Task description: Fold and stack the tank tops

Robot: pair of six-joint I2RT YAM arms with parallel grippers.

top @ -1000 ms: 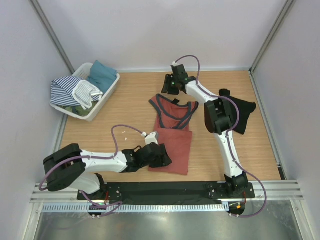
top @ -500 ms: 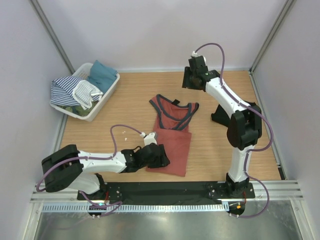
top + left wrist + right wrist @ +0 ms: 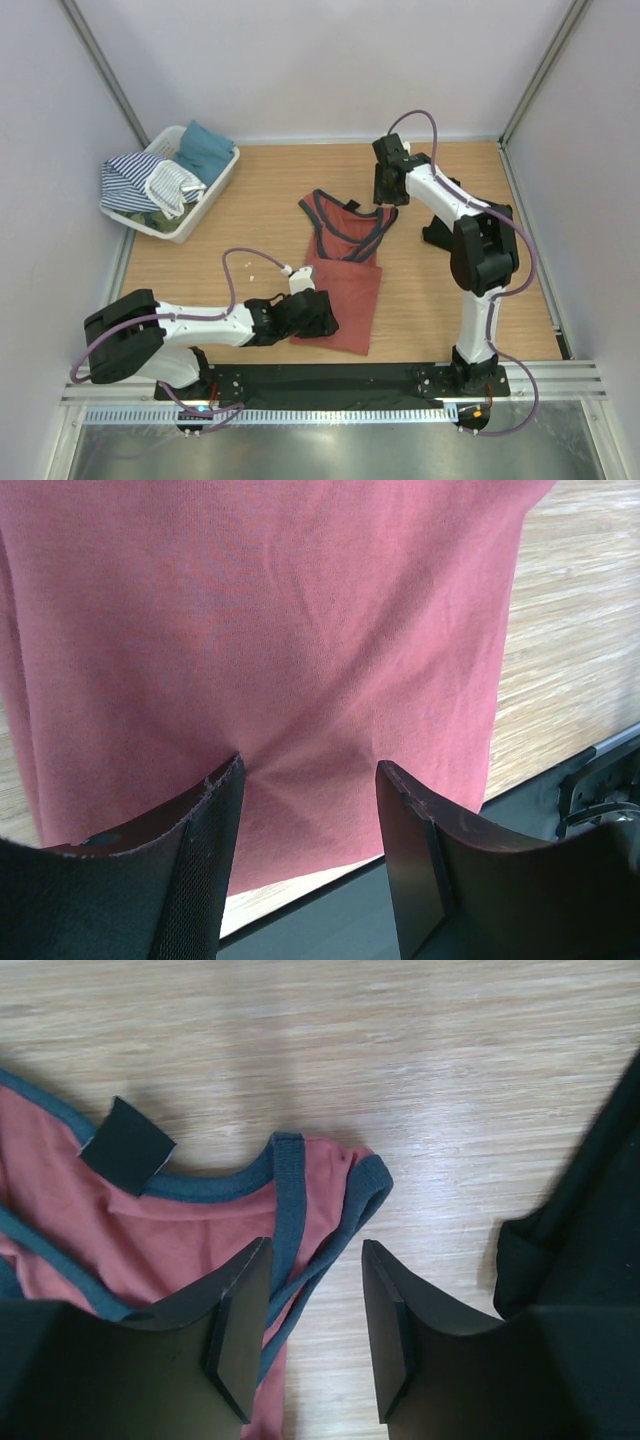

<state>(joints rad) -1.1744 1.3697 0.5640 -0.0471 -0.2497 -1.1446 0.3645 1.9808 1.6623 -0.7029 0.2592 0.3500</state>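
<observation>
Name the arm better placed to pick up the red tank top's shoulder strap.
Right: the right tool hovers open over the navy-edged strap of the rust-red tank top; the left tool sits at its hem.

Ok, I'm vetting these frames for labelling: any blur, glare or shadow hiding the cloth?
Top external: even light, the rust-red tank top sharp. Left wrist: its cloth sharp, no glare. Right wrist: pale sheen on the table; black tank top shows no detail.
</observation>
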